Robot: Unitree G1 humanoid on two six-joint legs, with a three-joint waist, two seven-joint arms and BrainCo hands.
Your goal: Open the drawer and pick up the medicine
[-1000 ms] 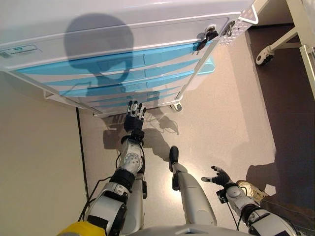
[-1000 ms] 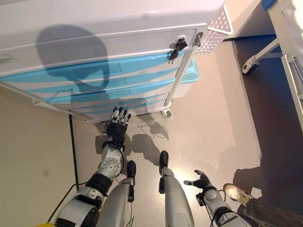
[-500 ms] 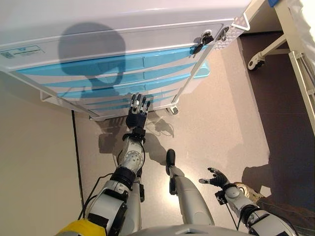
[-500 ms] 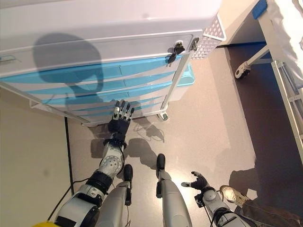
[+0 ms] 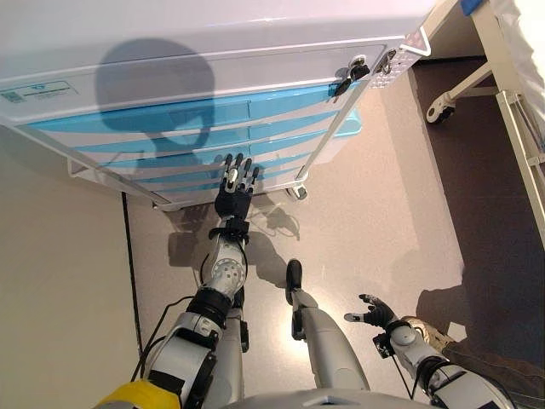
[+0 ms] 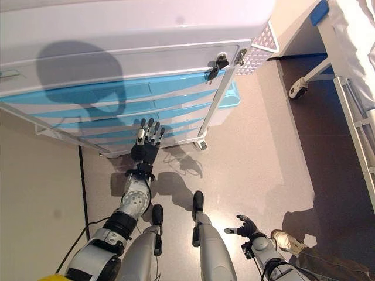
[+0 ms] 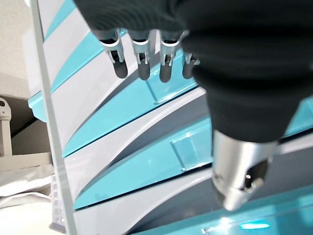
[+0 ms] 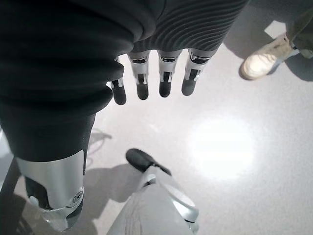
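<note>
1. A white wheeled cabinet [image 5: 213,60] with a stack of translucent light-blue plastic drawers [image 5: 196,128] is the landmark here; every drawer front sits flush and shut.
2. The left hand [image 5: 233,189] is raised in front of the cabinet's lower drawers, its fingers [image 7: 142,66] straight and spread, holding nothing. In the left wrist view the dark fingertips hang just in front of a blue drawer front; I cannot tell whether they touch it.
3. A clear rectangular pull tab [image 7: 188,149] shows on one drawer front near the thumb [image 7: 239,181] in the left wrist view.
4. The right hand [image 5: 375,311] hangs low, well apart from the cabinet, over the grey speckled floor [image 5: 392,187]. Its fingers [image 8: 166,81] are loosely extended and it grasps nothing.
5. The medicine shows in no view; neither hand has it, and the drawers are closed.
6. A small dark set of keys [image 5: 349,77] hangs at the cabinet's upper right corner, beside a white perforated side basket [image 6: 263,41].
7. A white bed frame with a castor wheel [image 5: 438,111] stands to the right of the cabinet.
8. A person's light-coloured shoe [image 8: 261,61] rests on the floor just beyond the right hand, far from the cabinet.
</note>
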